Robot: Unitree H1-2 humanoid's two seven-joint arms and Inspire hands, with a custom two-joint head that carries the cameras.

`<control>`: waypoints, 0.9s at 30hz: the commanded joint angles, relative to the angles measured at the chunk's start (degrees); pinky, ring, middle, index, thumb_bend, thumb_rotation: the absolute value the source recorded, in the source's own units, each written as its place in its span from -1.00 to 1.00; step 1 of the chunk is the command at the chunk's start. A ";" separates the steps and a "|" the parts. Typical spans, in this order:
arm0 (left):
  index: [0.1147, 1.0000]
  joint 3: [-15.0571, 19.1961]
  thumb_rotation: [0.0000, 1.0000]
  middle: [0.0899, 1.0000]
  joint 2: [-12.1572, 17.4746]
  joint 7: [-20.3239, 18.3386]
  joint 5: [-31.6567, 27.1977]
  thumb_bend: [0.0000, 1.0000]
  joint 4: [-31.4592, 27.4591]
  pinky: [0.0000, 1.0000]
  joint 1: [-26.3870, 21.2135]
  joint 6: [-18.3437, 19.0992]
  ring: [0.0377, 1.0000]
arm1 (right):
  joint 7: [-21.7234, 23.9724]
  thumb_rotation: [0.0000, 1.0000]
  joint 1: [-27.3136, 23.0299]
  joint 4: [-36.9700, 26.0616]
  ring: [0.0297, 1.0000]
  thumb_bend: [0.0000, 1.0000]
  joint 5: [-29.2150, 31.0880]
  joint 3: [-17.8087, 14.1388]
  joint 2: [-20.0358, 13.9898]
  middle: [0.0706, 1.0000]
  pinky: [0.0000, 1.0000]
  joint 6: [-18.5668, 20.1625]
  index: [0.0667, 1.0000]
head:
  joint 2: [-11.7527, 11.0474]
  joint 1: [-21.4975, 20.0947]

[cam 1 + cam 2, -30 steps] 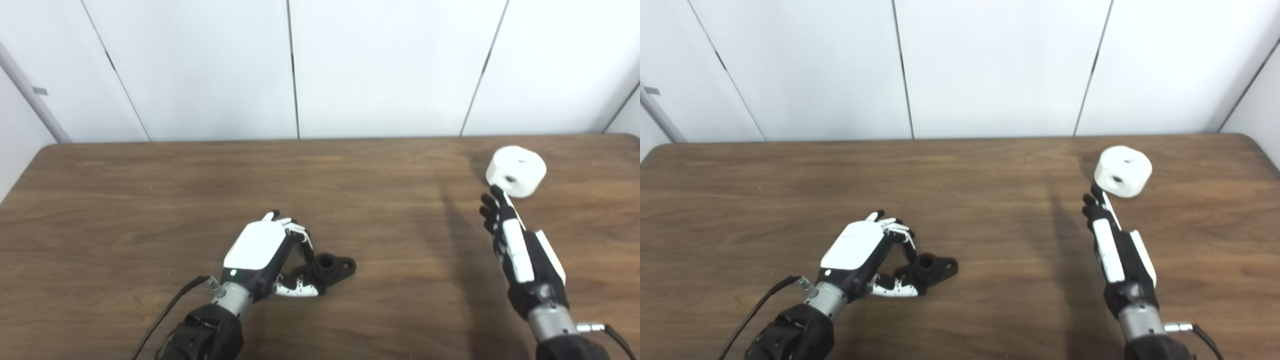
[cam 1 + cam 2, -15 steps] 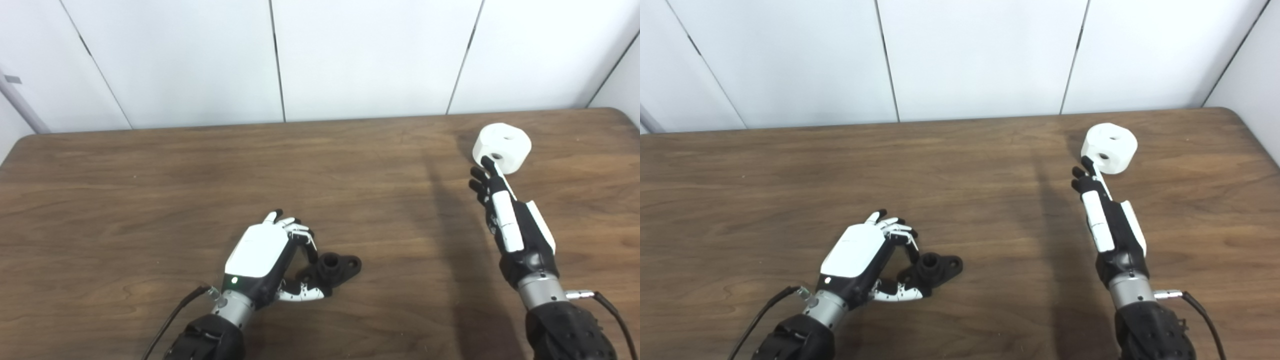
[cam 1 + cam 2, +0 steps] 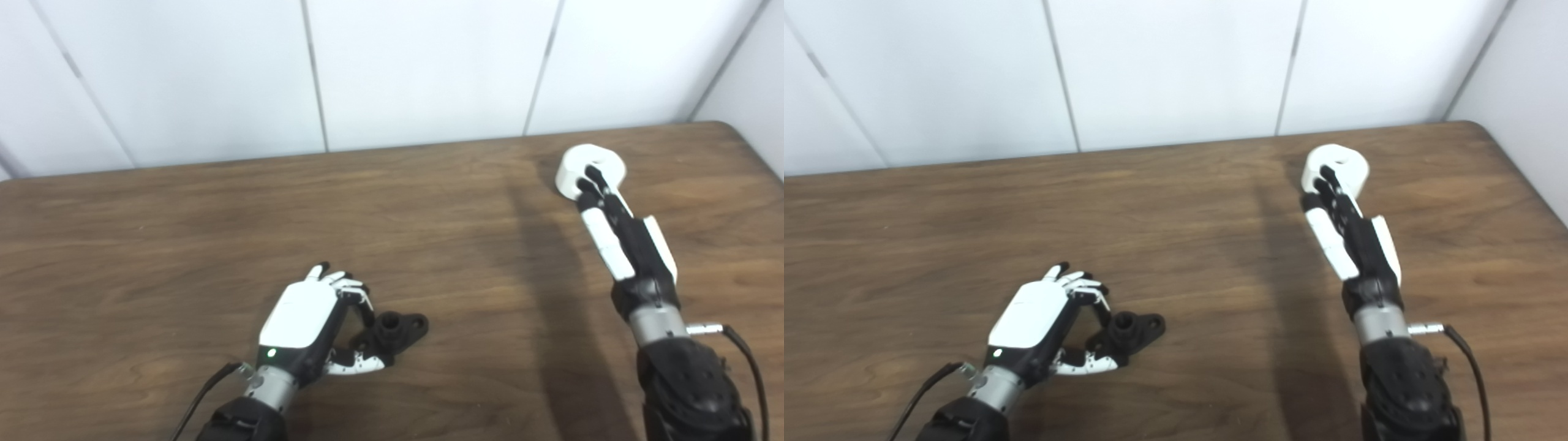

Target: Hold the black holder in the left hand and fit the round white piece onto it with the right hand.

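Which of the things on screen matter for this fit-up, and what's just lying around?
Part of the job:
- black holder, on the table at the left hand, whose fingers curl round its near end
- white piece, far right, with the right hand stretched over it, fingertips not touching it

Not part of the job:
- table
- wall panels
- nothing loose lies about

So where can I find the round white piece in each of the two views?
Left eye view: round white piece at upper right, behind the right hand.
Right eye view: round white piece right of centre, upper part.
Shared landmark: the table's far right corner.
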 commanded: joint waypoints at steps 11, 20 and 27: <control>-0.16 1.33 -0.90 0.46 1.38 1.08 -0.07 0.04 1.11 0.92 0.66 -3.81 0.70 | 4.55 -0.12 -9.16 2.02 0.73 0.40 -16.78 -3.81 -6.28 0.79 0.58 -0.06 0.76 | -2.80 -7.19; -0.16 2.76 -0.91 0.46 1.19 0.53 -0.91 0.04 1.24 0.91 1.31 -4.49 0.69 | 13.70 -0.27 -15.32 7.60 0.94 0.64 -28.54 -5.62 -9.28 0.93 0.82 -0.05 0.70 | -3.75 -10.76; -0.16 2.90 -0.91 0.46 0.85 0.05 -0.68 0.04 1.53 0.89 1.29 -4.09 0.69 | 17.85 -0.47 -19.90 13.87 1.00 0.80 -34.18 -6.10 -10.83 1.00 0.89 -0.05 0.59 | -3.93 -11.79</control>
